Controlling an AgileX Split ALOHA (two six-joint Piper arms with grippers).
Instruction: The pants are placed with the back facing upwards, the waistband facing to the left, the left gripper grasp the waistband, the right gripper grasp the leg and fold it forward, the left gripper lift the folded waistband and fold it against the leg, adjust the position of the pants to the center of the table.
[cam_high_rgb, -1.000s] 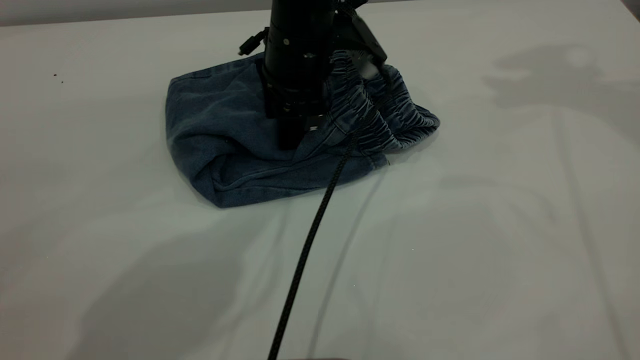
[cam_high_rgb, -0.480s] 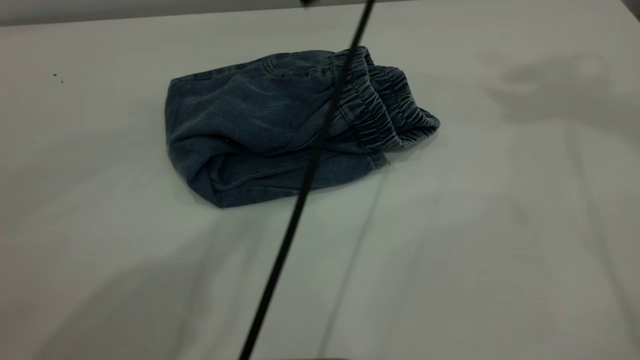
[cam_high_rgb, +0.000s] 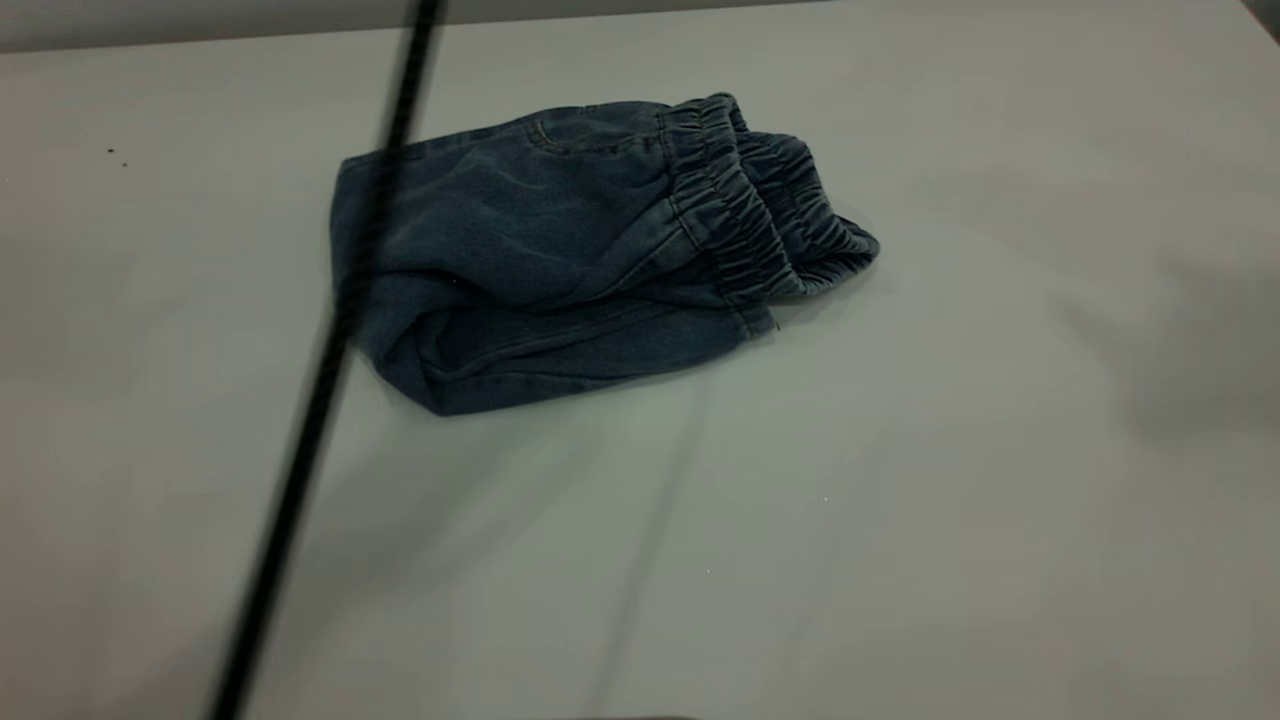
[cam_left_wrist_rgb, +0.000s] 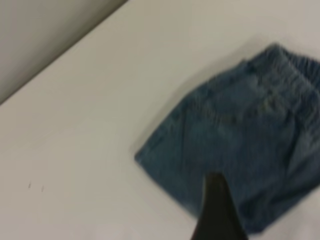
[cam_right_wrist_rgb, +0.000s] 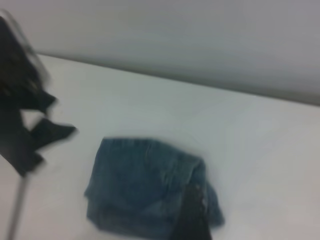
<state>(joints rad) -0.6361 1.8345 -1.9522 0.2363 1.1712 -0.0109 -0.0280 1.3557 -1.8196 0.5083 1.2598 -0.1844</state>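
pants (cam_high_rgb: 560, 250) folded, table (cam_high_rgb: 950, 480) open around — grippers off

I work at a bare test bench. My broad white table (cam_high_rgb: 900, 500) meets a plain grey wall (cam_right_wrist_rgb: 200, 35) at its far edge.

A blurred black cable (cam_high_rgb: 330, 350) crossed the pants (cam_high_rgb: 560, 250) at nine o'clock; both grippers' fingers were unreadable.
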